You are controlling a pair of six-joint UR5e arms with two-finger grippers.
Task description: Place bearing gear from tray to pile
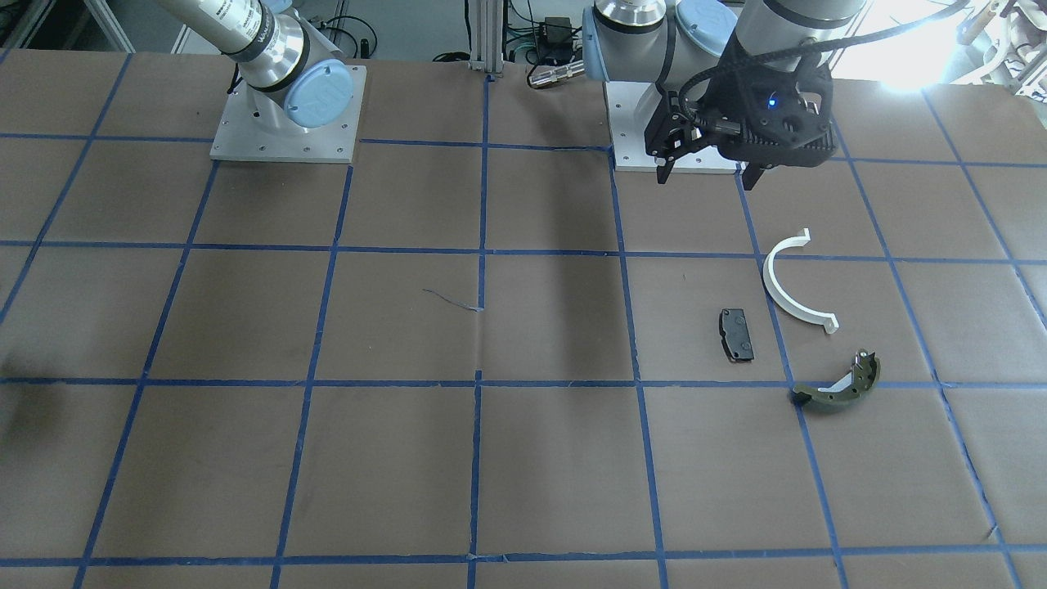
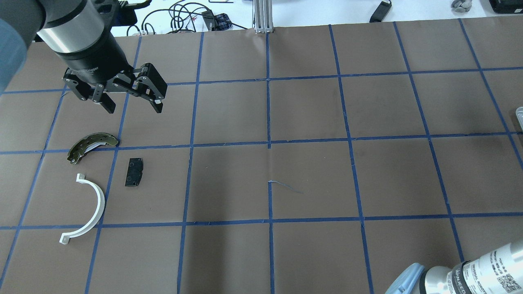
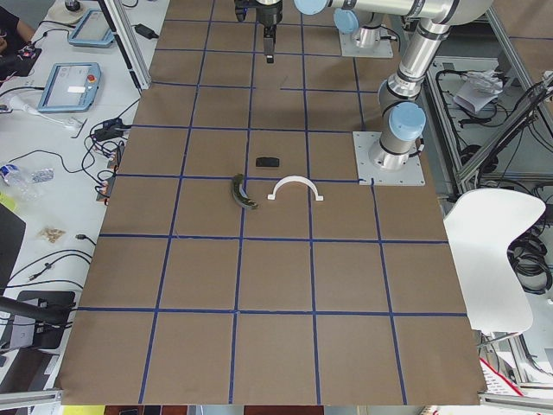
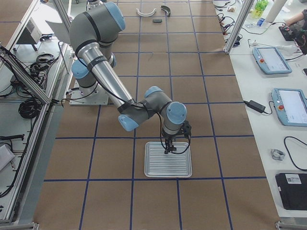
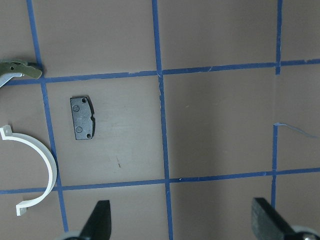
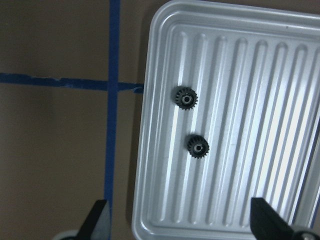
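Bearing gears (image 6: 186,98) lie in tray (image 6: 260,70) under right pincer (image 6: 180,205), released; left pincer (image 2: 134,109) released too.

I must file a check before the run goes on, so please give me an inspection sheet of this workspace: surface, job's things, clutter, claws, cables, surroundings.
Surface: brown table with a blue tape grid.
Job's things: the ribbed metal tray holds two small black gears; the pile is a white half-ring, a black pad and an olive brake shoe, lying apart.
Clutter: one thin blue strand near the middle.
Claws: left claw open, empty, raised near the pile; right claw open, empty, above the tray.
Cables: loose cables beyond the table's far edge.
Surroundings: teach pendants on a side bench; a white chair.
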